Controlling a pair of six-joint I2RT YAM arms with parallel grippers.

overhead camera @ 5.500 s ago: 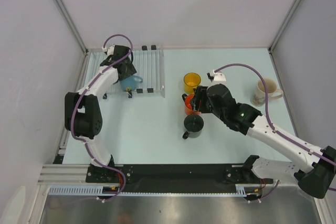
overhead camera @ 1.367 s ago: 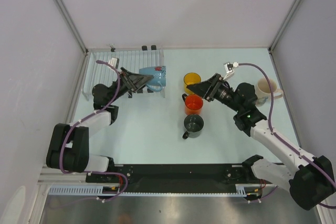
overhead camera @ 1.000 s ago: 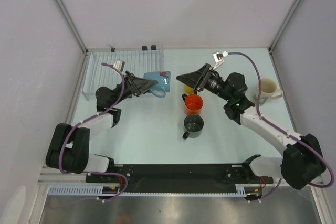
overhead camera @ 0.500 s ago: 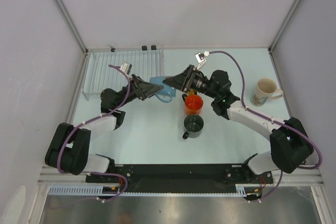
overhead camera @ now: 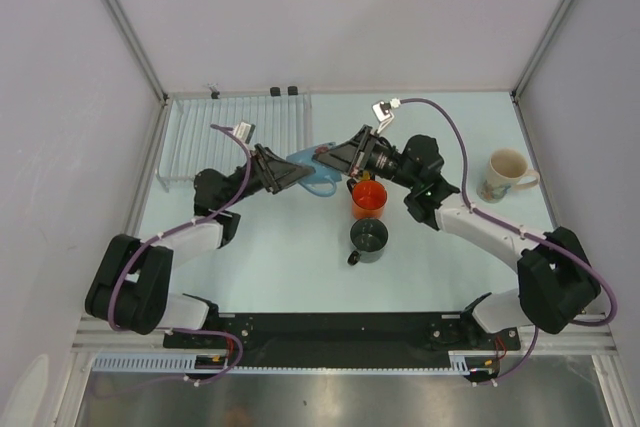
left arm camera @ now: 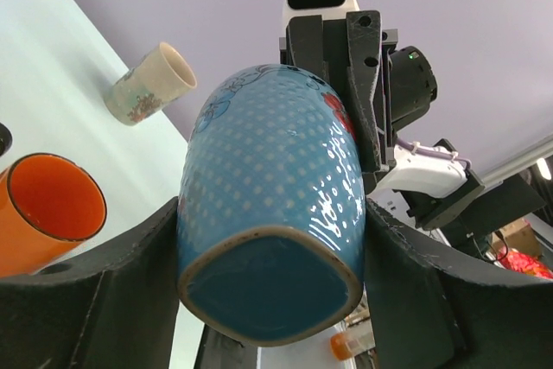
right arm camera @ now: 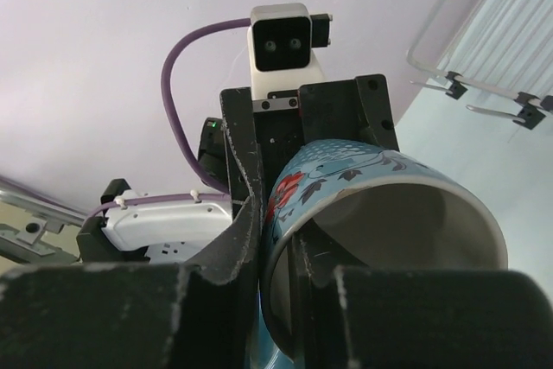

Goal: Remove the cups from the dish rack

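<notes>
While both arms pointed at each other over the table (overhead camera: 250,267), the top view showed the blue cup (overhead camera: 308,161) held off the surface btw. the left gripper (overhead camera: 300,174) and the right gripper (overhead camera: 326,156). The L arm reached in from 8 o'clock, the R arm from 3 o'clock. The blue cup hung at 10 o'clock of the orange cup (overhead camera: 368,198). The grey cup (overhead camera: 369,236) stood at 6 o'clock of the orange one, both upright on the table. The cream cup (overhead camera: 505,175) sat well apart at 3 o'clock, near the R wall. The rack (overhead camera: 235,132) lay at 9 o'clock of the blue cup, by the back-left corner.

Left wrist cam: the L fingers (left arm camera: 112,300) clamped the blue cup's body from both sides, its base toward the lens. The right gripper stood at the cup's far end, approx. 12 o'clock. The orange cup showed at 9 o'clock, the cream cup at 11.

Right wrist cam: the R fingers (right arm camera: 232,248) pinched the cup's wall at the rim, one outside and one inside the mouth, which faced the lens. The left gripper sat behind at 12 o'clock, the rack at 2.
</notes>
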